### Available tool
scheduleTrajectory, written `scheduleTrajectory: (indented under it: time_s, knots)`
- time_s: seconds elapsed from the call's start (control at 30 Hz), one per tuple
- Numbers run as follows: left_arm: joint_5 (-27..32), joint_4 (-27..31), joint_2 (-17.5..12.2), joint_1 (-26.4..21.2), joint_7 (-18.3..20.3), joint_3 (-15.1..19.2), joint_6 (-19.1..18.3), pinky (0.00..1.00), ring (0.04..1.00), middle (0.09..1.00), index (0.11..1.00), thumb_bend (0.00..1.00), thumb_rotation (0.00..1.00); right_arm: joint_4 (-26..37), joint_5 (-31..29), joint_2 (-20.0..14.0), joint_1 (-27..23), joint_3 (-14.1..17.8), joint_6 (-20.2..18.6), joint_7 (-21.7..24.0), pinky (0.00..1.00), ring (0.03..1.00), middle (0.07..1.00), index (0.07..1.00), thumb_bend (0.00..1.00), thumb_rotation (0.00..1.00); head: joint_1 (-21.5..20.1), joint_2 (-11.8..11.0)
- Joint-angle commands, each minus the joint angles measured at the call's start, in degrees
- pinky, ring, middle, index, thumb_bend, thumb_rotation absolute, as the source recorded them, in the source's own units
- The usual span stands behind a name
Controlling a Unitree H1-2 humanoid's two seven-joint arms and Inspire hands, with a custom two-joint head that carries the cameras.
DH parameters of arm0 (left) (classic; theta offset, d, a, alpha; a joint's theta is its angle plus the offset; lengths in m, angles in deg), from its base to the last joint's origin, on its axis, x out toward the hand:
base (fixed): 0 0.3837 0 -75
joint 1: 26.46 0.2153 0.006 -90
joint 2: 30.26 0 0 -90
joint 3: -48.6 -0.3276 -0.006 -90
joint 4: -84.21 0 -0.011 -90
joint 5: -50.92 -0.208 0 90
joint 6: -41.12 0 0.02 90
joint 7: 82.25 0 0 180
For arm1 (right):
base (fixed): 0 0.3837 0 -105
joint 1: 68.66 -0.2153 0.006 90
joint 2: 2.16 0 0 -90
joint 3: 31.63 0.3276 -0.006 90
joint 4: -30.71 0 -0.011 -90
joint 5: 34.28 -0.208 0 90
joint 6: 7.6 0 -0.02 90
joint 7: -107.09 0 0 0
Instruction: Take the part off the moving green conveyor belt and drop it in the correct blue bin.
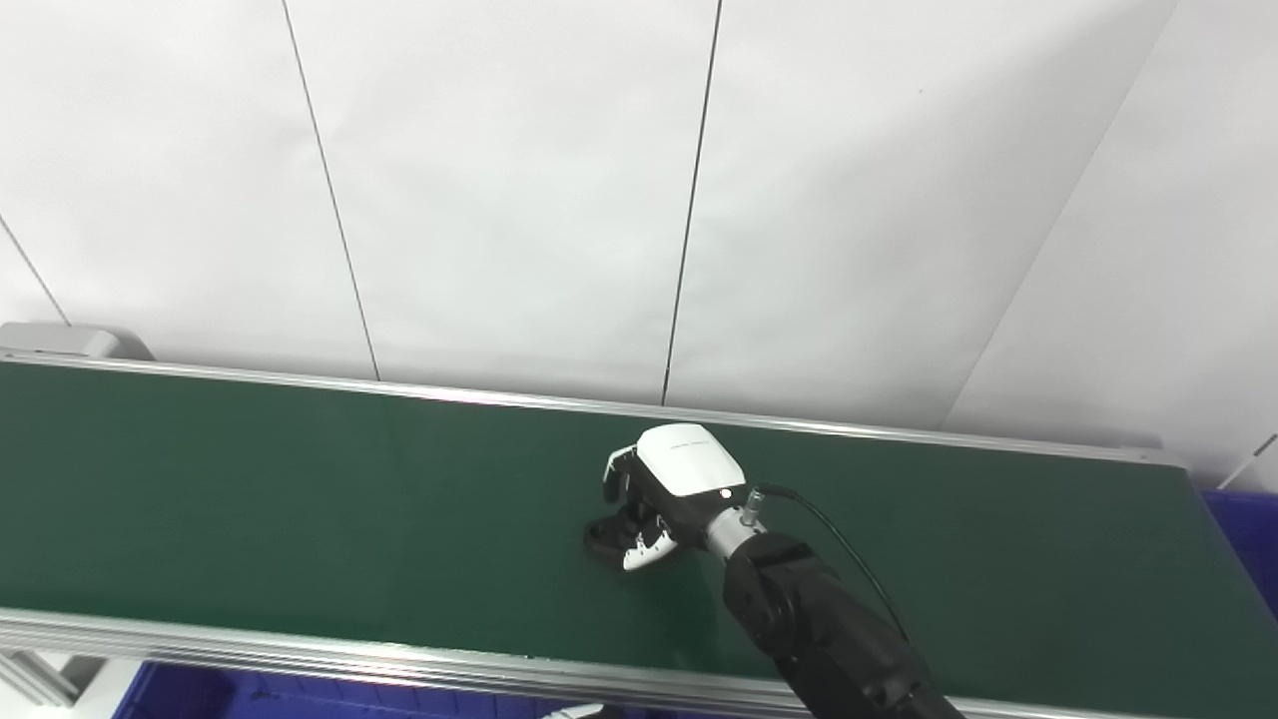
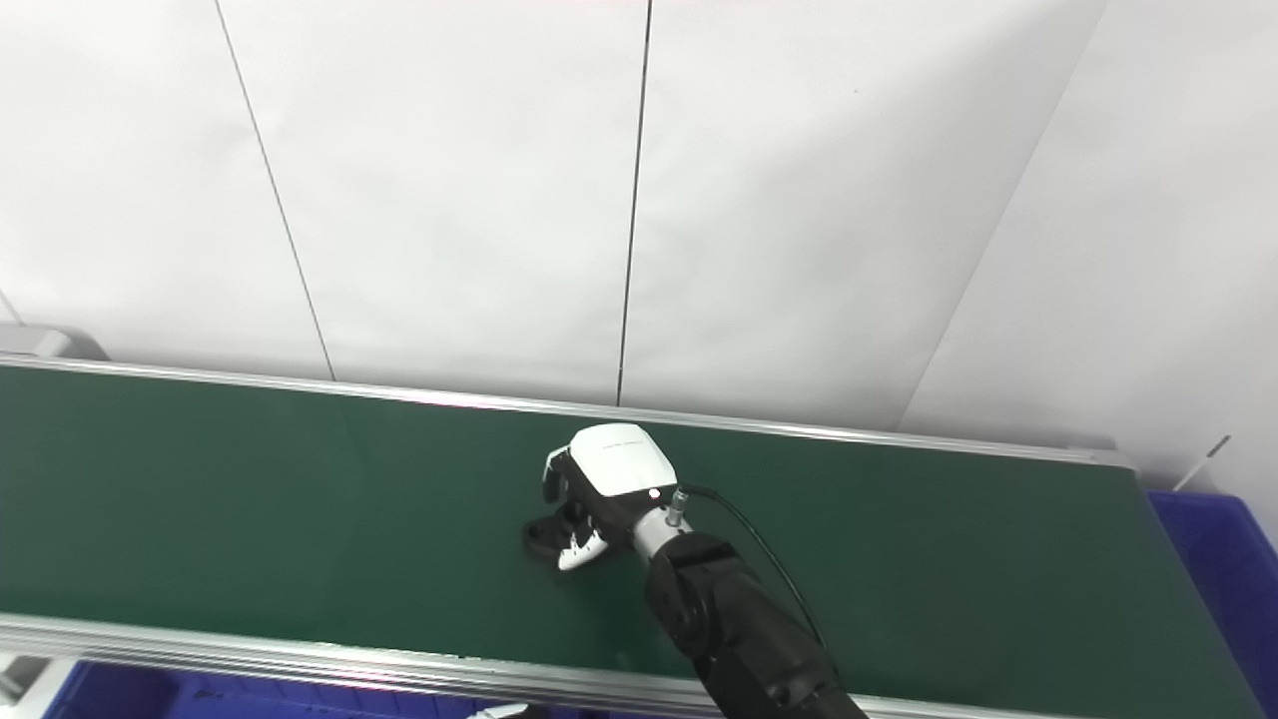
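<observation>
A small black part (image 1: pixel 600 536) lies on the green conveyor belt (image 1: pixel 300 499), near the middle. My right hand (image 1: pixel 659 494), with a white back and black fingers, reaches down over it from the right. Its fingers and thumb are curled around the part, which still touches the belt; most of the part is hidden under the hand. The same hand (image 2: pixel 599 484) and part (image 2: pixel 539 536) show in the right eye view. My left hand is out of view, apart from a white sliver (image 1: pixel 582 711) at the bottom edge that I cannot identify.
A blue bin (image 2: pixel 1223 549) stands past the belt's right end. Another blue bin (image 1: pixel 250 694) lies below the belt's near metal rail (image 1: pixel 300 649). A white panelled wall rises behind the far rail (image 1: pixel 399 389).
</observation>
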Motion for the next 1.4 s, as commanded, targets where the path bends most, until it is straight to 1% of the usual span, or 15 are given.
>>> scheduleTrajectory:
  time_s: [0.0, 0.1, 0.2, 0.37, 0.5, 0.53, 0.6, 0.73, 0.8, 0.93, 0.97, 1.03, 1.27, 1.3, 1.37]
  knots:
    - [-0.1, 1.5, 0.1, -0.2, 0.2, 0.7, 1.6, 0.62, 0.722, 0.780, 0.776, 0.85, 0.18, -1.1, 2.2, -0.7, 2.2, -3.1, 0.7, 3.2, 0.26, 0.362, 0.463, 0.543, 0.51, 0.00, 0.1, 0.2]
    - [0.2, 1.8, 0.1, -0.1, 0.4, 0.9, 1.6, 0.60, 0.715, 0.783, 0.776, 0.85, 0.16, -0.2, 4.1, -2.2, 2.5, -5.1, 1.0, 3.4, 0.21, 0.368, 0.456, 0.528, 0.51, 0.00, 0.1, 0.2]
    - [0.3, 1.8, 0.1, -0.1, 0.7, 1.2, 1.6, 0.58, 0.711, 0.789, 0.778, 0.85, 0.15, 1.1, 4.9, -3.2, 2.9, -5.8, 0.8, 3.5, 0.21, 0.362, 0.453, 0.537, 0.51, 0.00, 0.0, 0.3]
    - [0.5, 1.4, 0.2, -0.2, 0.7, 1.3, 1.6, 0.58, 0.710, 0.794, 0.779, 0.84, 0.15, 5.7, 5.7, -4.8, 3.9, -5.7, 0.0, 5.0, 0.26, 0.376, 0.480, 0.542, 0.51, 0.00, 0.1, 0.3]
    - [0.4, 1.3, 0.3, -0.3, 0.4, 1.2, 1.6, 0.58, 0.711, 0.794, 0.776, 0.84, 0.16, 9.7, 5.6, -5.6, 5.1, -4.5, -0.5, 5.8, 0.24, 0.360, 0.469, 0.544, 0.51, 0.00, 0.0, 0.5]
    - [0.6, 1.3, 0.3, -0.3, 0.6, 1.3, 1.6, 0.58, 0.711, 0.794, 0.776, 0.84, 0.16, 11.5, 4.9, -5.8, 5.7, -3.6, -0.7, 6.2, 0.24, 0.360, 0.468, 0.544, 0.51, 0.00, 0.0, 0.7]
    - [1.0, 1.6, 0.2, -0.2, 1.0, 1.4, 1.6, 0.58, 0.714, 0.798, 0.777, 0.84, 0.16, 15.7, 3.6, -6.2, 7.0, -1.5, -1.3, 7.1, 0.19, 0.274, 0.412, 0.516, 0.52, 0.00, -0.2, 0.9]
    - [1.0, 2.5, 0.0, 0.1, 1.2, 1.5, 1.6, 0.58, 0.712, 0.797, 0.774, 0.84, 0.14, 25.1, 1.5, -7.5, 10.5, 3.2, -1.1, 7.9, 0.25, 0.335, 0.408, 0.513, 0.52, 0.00, -0.8, 1.6]
    - [1.2, 2.8, -0.1, 0.2, 1.4, 1.6, 1.6, 0.58, 0.714, 0.799, 0.774, 0.84, 0.13, 29.1, 1.3, -8.1, 11.9, 5.0, -1.2, 9.0, 0.24, 0.320, 0.398, 0.511, 0.52, 0.00, -1.0, 1.8]
    - [0.9, 3.8, -0.5, 0.5, 1.4, 1.8, 1.6, 0.58, 0.716, 0.802, 0.775, 0.84, 0.14, 40.5, 0.7, -9.5, 16.5, 9.9, -3.4, 13.1, 0.27, 0.361, 0.427, 0.520, 0.52, 0.00, -2.2, 3.1]
    - [0.9, 3.9, -0.6, 0.5, 1.5, 1.9, 1.6, 0.58, 0.717, 0.803, 0.776, 0.84, 0.14, 42.2, 0.4, -9.6, 17.5, 10.9, -3.2, 13.4, 0.28, 0.370, 0.437, 0.518, 0.53, 0.00, -2.2, 3.1]
    - [1.1, 4.5, -0.8, 0.8, 2.0, 2.3, 1.6, 0.58, 0.720, 0.805, 0.776, 0.83, 0.15, 44.6, -0.6, -9.9, 19.0, 12.8, -2.9, 14.2, 0.24, 0.320, 0.420, 0.516, 0.52, 0.00, -2.6, 3.5]
    - [1.3, 7.4, -1.3, 2.4, 3.4, 3.7, 1.6, 0.60, 0.732, 0.813, 0.781, 0.80, 0.15, 54.8, -3.9, -10.9, 26.9, 19.3, -3.7, 16.6, 0.20, 0.292, 0.398, 0.515, 0.52, 0.00, -3.6, 6.6]
    - [1.0, 7.9, -1.4, 2.6, 3.1, 3.8, 1.6, 0.60, 0.731, 0.811, 0.782, 0.80, 0.15, 56.1, -4.3, -11.0, 28.2, 19.9, -3.6, 17.0, 0.20, 0.283, 0.444, 0.498, 0.52, 0.00, -3.8, 7.3]
    - [0.8, 8.5, -1.5, 3.0, 3.0, 4.0, 1.6, 0.61, 0.735, 0.814, 0.785, 0.79, 0.15, 58.0, -4.7, -11.3, 30.7, 20.8, -3.1, 17.4, 0.20, 0.284, 0.454, 0.495, 0.53, 0.00, -3.9, 7.6]
